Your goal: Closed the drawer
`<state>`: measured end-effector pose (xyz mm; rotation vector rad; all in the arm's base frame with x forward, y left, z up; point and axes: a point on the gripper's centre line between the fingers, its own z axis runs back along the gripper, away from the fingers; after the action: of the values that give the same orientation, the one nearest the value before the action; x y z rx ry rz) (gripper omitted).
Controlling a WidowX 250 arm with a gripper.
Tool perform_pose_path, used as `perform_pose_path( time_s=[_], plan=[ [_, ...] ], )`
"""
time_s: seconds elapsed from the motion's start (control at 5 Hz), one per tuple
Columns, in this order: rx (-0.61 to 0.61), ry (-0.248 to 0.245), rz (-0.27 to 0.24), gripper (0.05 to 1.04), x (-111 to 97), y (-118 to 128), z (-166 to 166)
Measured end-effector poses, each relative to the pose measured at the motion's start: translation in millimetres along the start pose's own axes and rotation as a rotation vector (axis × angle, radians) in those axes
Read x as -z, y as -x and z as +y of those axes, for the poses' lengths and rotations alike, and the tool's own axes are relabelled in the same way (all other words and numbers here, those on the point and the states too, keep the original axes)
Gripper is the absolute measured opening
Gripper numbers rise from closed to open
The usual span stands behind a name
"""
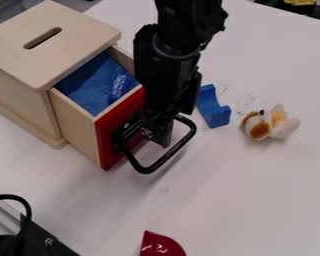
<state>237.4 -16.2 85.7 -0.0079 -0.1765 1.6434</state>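
At the black handle point(146, 169), the gripper point(163, 134) hangs by the red-fronted drawer point(107, 137), which sticks out of the wooden box point(72, 50). Whether the jaws are open or closed, I cannot tell.

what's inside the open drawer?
In the drawer: blue material, plus a darker blue oval with pale marks, loose item or label unclear. Rear hidden under the box top; one front corner behind the arm.
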Motion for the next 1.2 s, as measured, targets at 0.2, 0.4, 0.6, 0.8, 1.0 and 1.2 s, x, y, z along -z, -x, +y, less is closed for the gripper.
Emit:
perform_pose_path(
  time_s=[0.2, 0.4, 0.6, 0.8, 1.0, 1.2],
  plan=[
    [-0.017, -0.009, -0.003, 0.982, 7, -10, -3],
    [-0.025, -0.031, -0.013, 0.982, 16, -29, -8],
    [-0.026, -0.031, -0.014, 0.982, 17, -37, -12],
    [-0.039, -0.01, -0.019, 0.982, 14, -48, -23],
    [-0.028, -0.011, -0.021, 0.982, 14, -56, -28],
    [-0.025, -0.012, -0.026, 0.982, 11, -65, -30]
  ],
)
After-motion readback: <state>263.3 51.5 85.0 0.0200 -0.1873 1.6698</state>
